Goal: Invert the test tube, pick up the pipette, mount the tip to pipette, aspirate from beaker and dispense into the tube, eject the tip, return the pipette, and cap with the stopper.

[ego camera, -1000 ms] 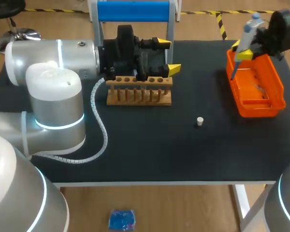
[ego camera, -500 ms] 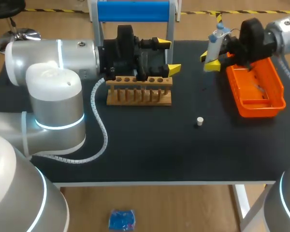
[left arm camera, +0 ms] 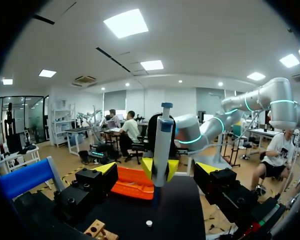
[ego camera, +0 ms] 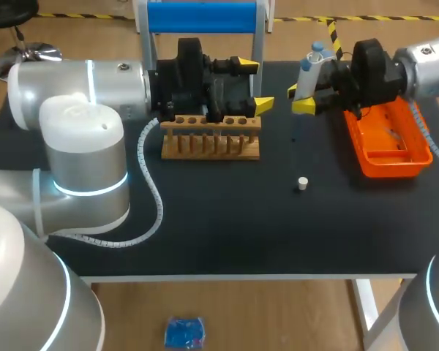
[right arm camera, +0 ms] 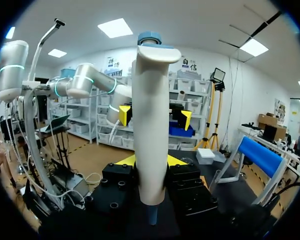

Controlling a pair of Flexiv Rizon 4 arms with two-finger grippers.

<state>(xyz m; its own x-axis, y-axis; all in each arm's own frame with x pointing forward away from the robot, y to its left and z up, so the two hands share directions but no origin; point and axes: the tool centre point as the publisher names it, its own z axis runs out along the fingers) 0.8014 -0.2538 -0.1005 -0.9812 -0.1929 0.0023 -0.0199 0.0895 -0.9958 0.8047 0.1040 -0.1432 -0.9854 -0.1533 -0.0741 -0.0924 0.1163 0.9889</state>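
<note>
My right gripper (ego camera: 298, 99) is shut on a white pipette (ego camera: 312, 61) with a blue top, holding it upright above the table, left of the orange tray (ego camera: 395, 157). In the right wrist view the pipette (right arm camera: 151, 125) stands between the yellow tips of the right gripper (right arm camera: 150, 161). My left gripper (ego camera: 254, 86) hangs open over the back of the wooden tube rack (ego camera: 211, 139), nothing between its fingers. From the left wrist the pipette (left arm camera: 162, 145) shows straight ahead. A small white stopper (ego camera: 302, 183) lies on the black mat. I see no test tube or beaker.
A blue-topped stand (ego camera: 201, 16) rises at the table's back edge behind the rack. The orange tray (left arm camera: 132, 182) lies beyond the pipette from the left wrist. Bare black mat (ego camera: 227, 219) stretches in front of the rack and around the stopper.
My right arm has carried the pipette leftward, from above the orange tray to the space between tray and rack. The left arm has not moved.
</note>
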